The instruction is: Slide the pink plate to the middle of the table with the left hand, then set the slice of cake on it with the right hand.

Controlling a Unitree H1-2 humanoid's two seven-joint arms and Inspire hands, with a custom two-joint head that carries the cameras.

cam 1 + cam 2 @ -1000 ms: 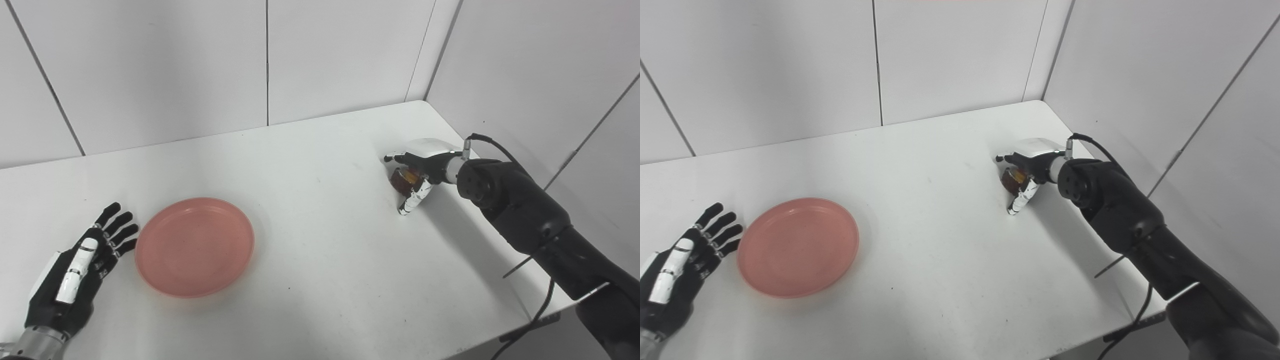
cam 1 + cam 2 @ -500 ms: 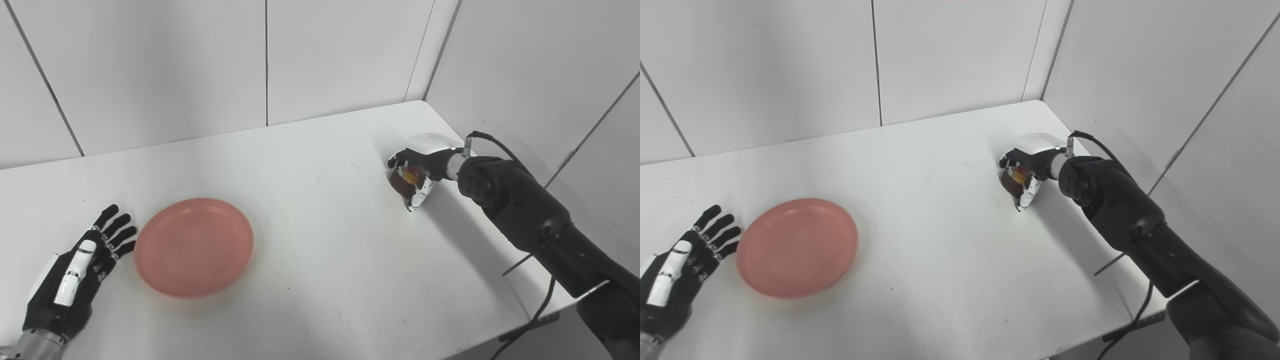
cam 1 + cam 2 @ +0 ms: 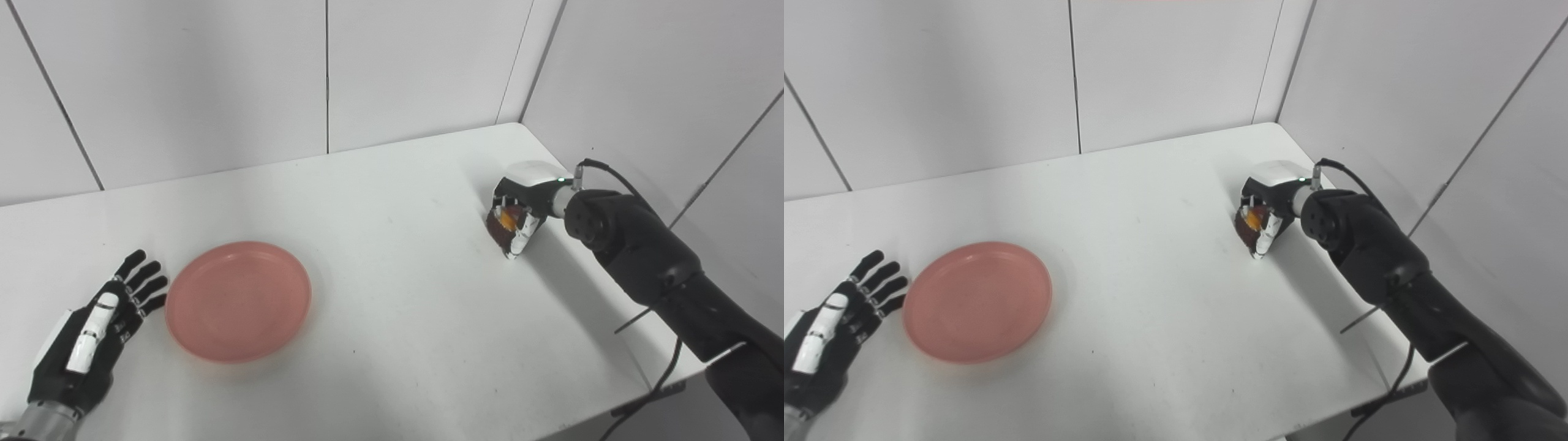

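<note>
The table (image 3: 392, 318) is broad, so I should lift well clear before carrying leftward. The pink plate (image 3: 237, 301) sits just beyond my open left hand (image 3: 92, 343), fingers spread. My right hand (image 3: 517, 211) is clamped around the slice of cake (image 3: 499, 223).

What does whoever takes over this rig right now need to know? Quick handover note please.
Left hand: open, fingers spread, flat on the table just left of the pink plate, not touching it as far as I can see.
Right hand: shut on the slice of cake at the table's far right.
Plate: left of the table's middle, nothing on it.
Done: cake is grasped; whether it is off the table yet I cannot tell.
Left: carry the cake across to the plate and set it down. Plate looks short of the middle, so it may need a further slide first.
</note>
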